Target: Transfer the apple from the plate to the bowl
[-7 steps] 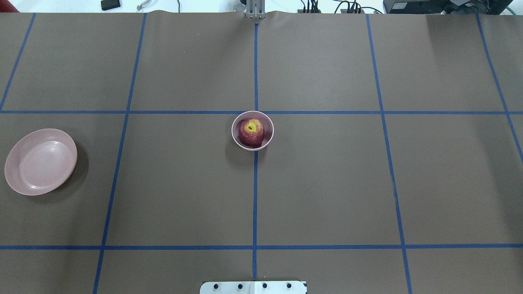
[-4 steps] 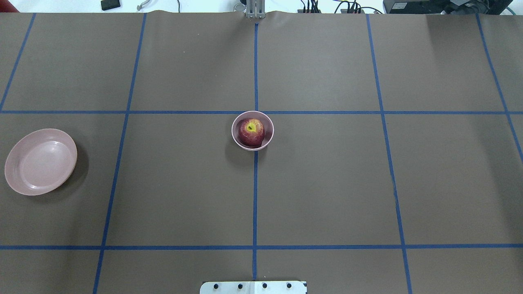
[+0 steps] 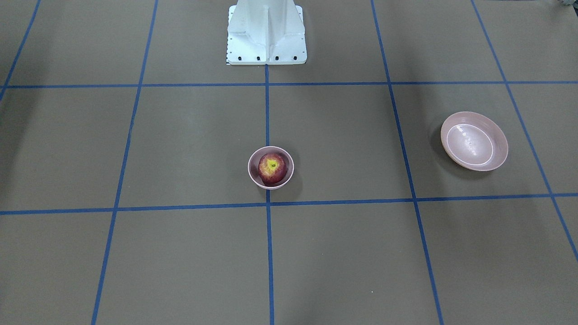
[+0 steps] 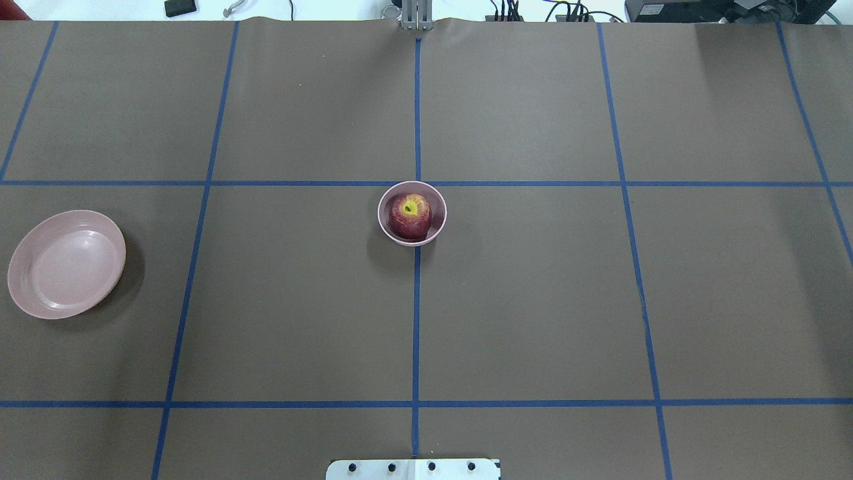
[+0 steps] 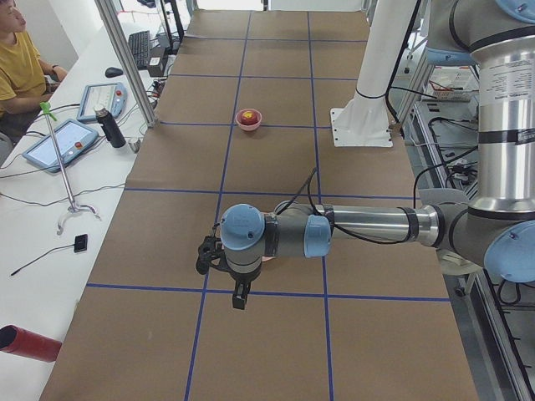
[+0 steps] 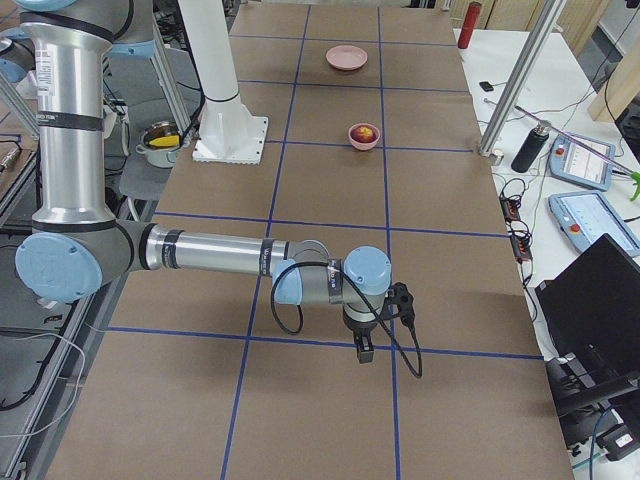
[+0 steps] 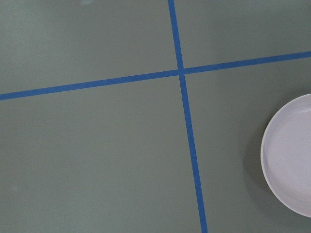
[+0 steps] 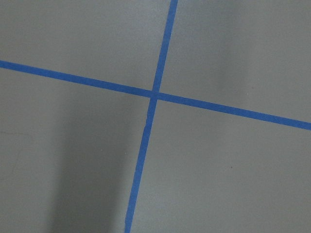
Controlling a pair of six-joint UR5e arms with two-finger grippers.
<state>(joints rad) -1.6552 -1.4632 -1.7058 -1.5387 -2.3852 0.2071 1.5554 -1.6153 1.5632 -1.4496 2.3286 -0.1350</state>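
Left gripper: the black two-finger gripper [image 5: 240, 301] hangs well above the brown paper-covered table with blue tape lines [image 4: 533, 300]. It shows only from the table's end, so I cannot tell whether it is parted or closed.
Plate: the wide, shallow, glossy pale-pink round plate [image 4: 66, 267] lies bare just beside that gripper, at the edge of its wrist view [image 7: 291, 155].
Bowl: the small, deep, matte pink round bowl [image 4: 440, 203] sits on the centre tape line, well apart from the plate.
Apple: the round dark-red apple with a yellow-green stem patch [image 4: 410, 215] rests inside the bowl, stem dimple up.
Right gripper: the far black two-finger gripper [image 6: 364, 352] is well apart from the bowl; its state cannot be told either.
Key relation: apple in bowl and away from both grippers, so the transfer looks finished, with no carry left.
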